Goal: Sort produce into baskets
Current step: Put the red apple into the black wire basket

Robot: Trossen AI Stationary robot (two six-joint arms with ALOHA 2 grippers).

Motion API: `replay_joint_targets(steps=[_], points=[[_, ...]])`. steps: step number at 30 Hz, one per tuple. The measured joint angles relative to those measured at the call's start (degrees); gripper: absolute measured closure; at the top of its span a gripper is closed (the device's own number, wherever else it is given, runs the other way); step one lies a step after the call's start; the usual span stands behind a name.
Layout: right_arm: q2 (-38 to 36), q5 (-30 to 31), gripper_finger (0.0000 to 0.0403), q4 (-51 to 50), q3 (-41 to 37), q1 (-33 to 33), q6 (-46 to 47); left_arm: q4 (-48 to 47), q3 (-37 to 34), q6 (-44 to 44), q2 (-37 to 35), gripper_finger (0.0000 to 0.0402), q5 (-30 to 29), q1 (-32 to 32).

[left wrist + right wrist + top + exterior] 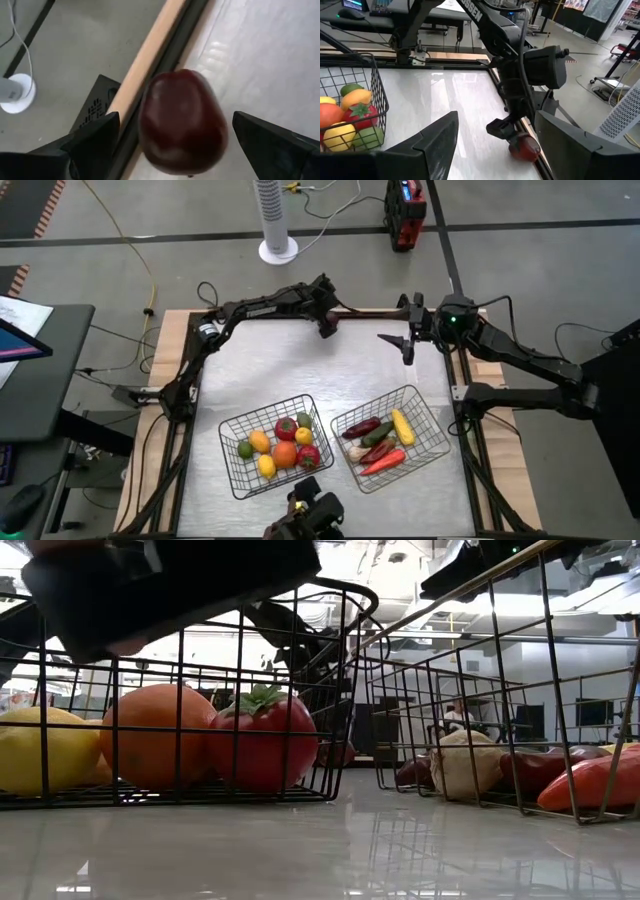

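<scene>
Two wire baskets stand on the glossy table (320, 850). The left basket (200, 710) holds a lemon (35, 748), an orange (155, 735) and a tomato (265, 740) side by side. The right basket (500, 700) holds a pale bulb (465, 762), dark pieces and a red pepper (595, 783).

Bright overhead light glares off the glossy table (320, 850); the close apple (182, 122) looks blurred.
</scene>
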Motion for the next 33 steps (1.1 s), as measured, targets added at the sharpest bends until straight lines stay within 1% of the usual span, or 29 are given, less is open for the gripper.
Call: replay_joint_targets(steps=[4, 6, 10, 14, 20, 23, 26, 30, 33], points=[[0.00, -0.01, 0.0111, 0.01, 0.00, 0.00, 0.24, -0.46, -0.16, -0.52, 0.00, 0.0026, 0.76, 0.60], [0.00, 0.00, 0.0111, 0.01, 0.00, 0.00, 0.41, -1.30, -0.16, -0.70, 0.00, 0.0028, 2.47, 0.77], [0.00, -0.01, 0.0111, 0.03, 0.00, 0.00, 0.44, -2.76, -0.20, -0.55, 0.00, 0.0043, 4.29, 0.75], [0.00, 0.01, 0.0111, 0.03, 0.00, 0.00, 0.46, -3.09, -0.20, 1.12, 0.00, 0.0077, 4.32, 0.41], [0.00, -0.01, 0.0111, 0.02, 0.00, 0.00, 0.46, -3.27, -0.20, 3.32, 0.00, 0.0148, 4.40, 0.24], [0.00, -0.01, 0.0111, -0.01, 0.00, 0.00, 0.46, -3.29, -0.20, 3.32, 0.00, 0.0172, 4.43, 0.24], [0.00, 0.00, 0.0111, -0.03, 0.00, 0.00, 0.46, -3.36, -0.20, 3.58, 0.00, 0.0175, 4.75, 0.20], [0.00, -0.01, 0.0111, -0.20, 0.00, 0.00, 0.45, -3.56, -0.19, 5.23, -0.05, 0.0168, 5.20, -0.27], [0.00, -0.01, 0.0111, -0.45, 0.00, -0.02, 0.44, -6.04, 1.18, 6.82, -0.11, 0.0169, 5.50, -0.98]])
